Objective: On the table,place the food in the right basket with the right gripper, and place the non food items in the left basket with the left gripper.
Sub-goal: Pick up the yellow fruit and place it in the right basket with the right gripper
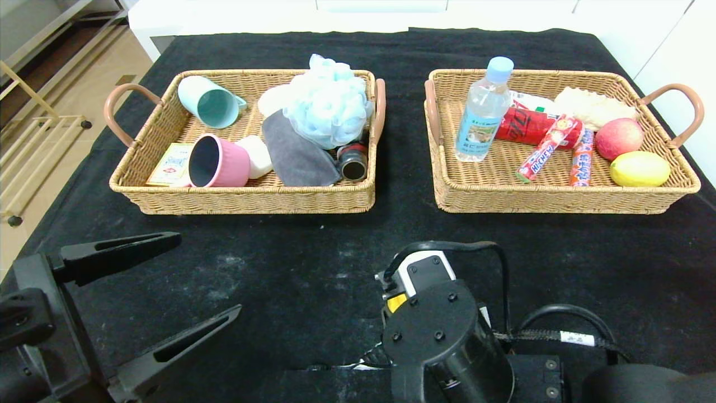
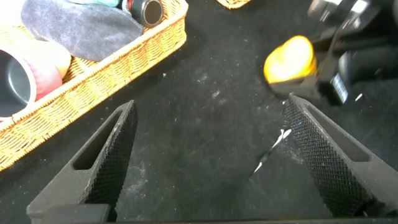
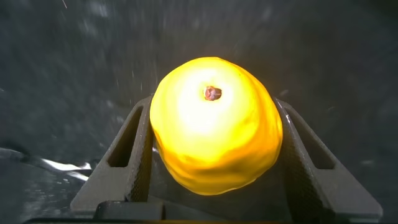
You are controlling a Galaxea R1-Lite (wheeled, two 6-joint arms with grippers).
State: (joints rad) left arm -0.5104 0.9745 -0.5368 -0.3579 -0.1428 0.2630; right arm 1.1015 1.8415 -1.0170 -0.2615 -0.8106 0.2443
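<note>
My right gripper point(image 3: 211, 107) is shut on the lumpy yellow pear point(image 3: 214, 124), low over the black table point(image 1: 313, 263) near its front edge. From the head view only a sliver of the pear point(image 1: 396, 303) shows under the right wrist point(image 1: 442, 330). The left gripper point(image 1: 209, 273) stands open and holds nothing at the front left, with the pear point(image 2: 289, 59) off to its right. In the left basket point(image 1: 251, 202) lie the pink pot point(image 1: 219, 162), soap bar point(image 1: 256, 155) and blue puff point(image 1: 329, 101). The right basket point(image 1: 559, 202) holds the bottle point(image 1: 484, 112) and the candy stick point(image 1: 582, 158).
The left basket also has a teal cup point(image 1: 211, 102), grey cloth point(image 1: 293, 151) and a small dark jar point(image 1: 352, 161). A lemon point(image 1: 639, 169), an apple point(image 1: 618, 138) and a red can point(image 1: 523, 126) lie in the right basket. A white tear point(image 2: 273, 152) marks the cloth.
</note>
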